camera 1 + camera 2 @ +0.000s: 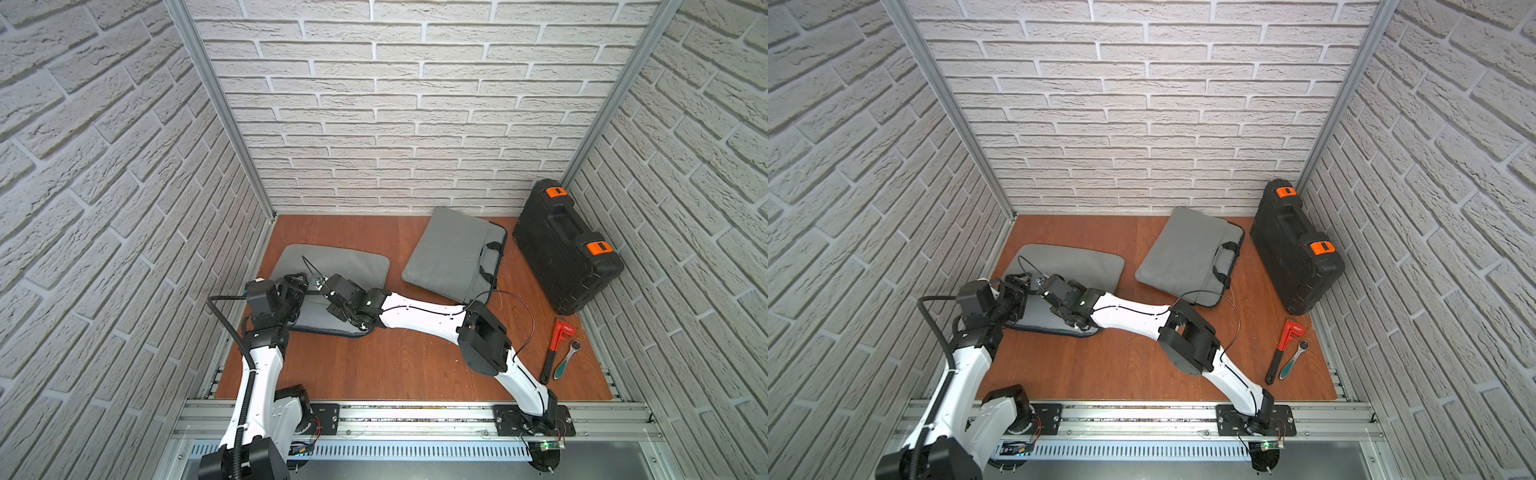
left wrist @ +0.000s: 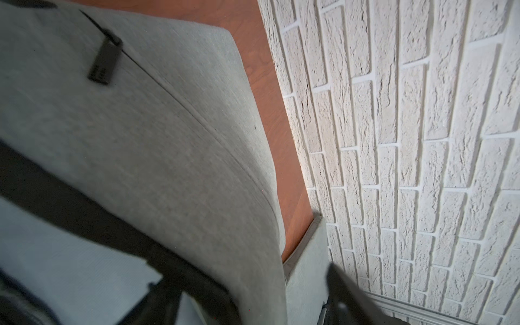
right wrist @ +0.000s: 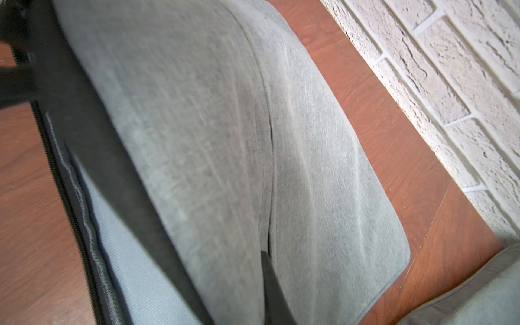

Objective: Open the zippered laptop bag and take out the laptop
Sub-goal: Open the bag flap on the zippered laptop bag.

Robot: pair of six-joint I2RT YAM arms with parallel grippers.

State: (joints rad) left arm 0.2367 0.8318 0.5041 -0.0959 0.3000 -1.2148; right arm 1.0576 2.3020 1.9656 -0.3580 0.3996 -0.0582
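- Lying left on the worktop [image 1: 374, 365], the laptop bag [image 1: 345, 266] runs left-right, open edge toward the frame's bottom.
- Left gripper [image 1: 306, 283] spread beside that edge, arm angled up from lower left.
- Right gripper [image 1: 323, 286] pinches the bag's raised top, arm stretched across from lower right.

hidden: laptop bag [image 1: 345, 262] near edge, under right arm [image 1: 419, 311] | blurred: zipper pull [image 2: 104, 60] lettering
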